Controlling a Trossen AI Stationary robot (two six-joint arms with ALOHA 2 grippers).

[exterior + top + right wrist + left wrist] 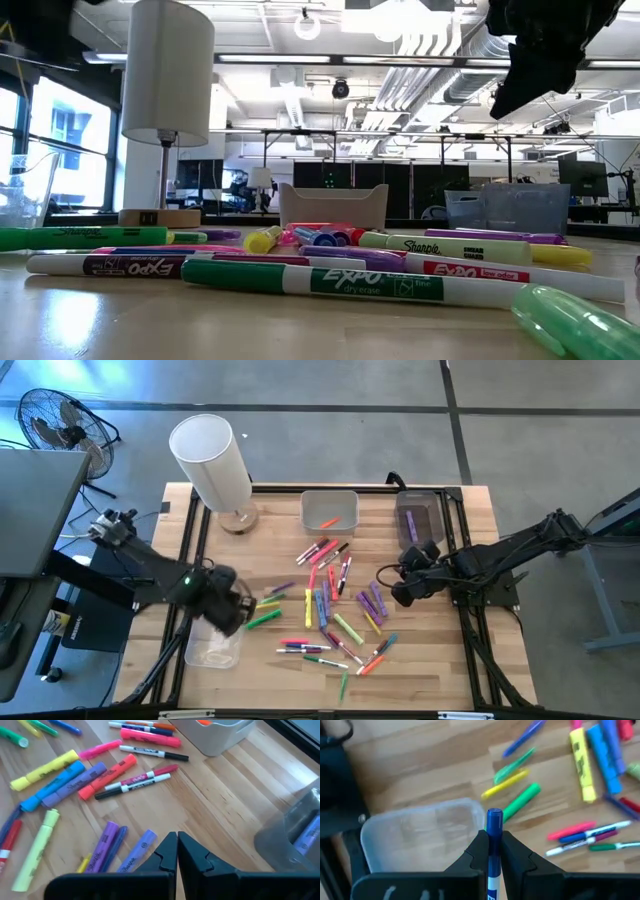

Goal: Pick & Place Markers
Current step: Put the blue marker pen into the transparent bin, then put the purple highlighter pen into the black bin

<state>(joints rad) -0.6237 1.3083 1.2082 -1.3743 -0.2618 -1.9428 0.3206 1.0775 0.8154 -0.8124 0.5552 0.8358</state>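
Note:
Many coloured markers (330, 610) lie scattered flat on the middle of the wooden table (440, 660). My left gripper (228, 608) hangs at the table's left, just beyond a clear bin (420, 837), shut on a blue-capped marker (494, 820) with a white barrel. My right gripper (177, 851) is shut with nothing in it, raised above purple markers (135, 852) at the right side of the pile. A grey bin (328, 510) at the far middle holds an orange marker (330, 521). My left gripper pinches the blue marker between its two fingers, on the blue cap (494, 845). The fingers point steeply down. The marker runs along the fingers, the end of its cap sticking out past their tips, lifted clear of the table.
A lamp with a white cylinder shade (210, 455) stands on a wooden base at the far left. A dark clear bin (418, 515) sits at the far right, with a marker inside (305, 837). The near left bin (212, 645) lies beside my left arm.

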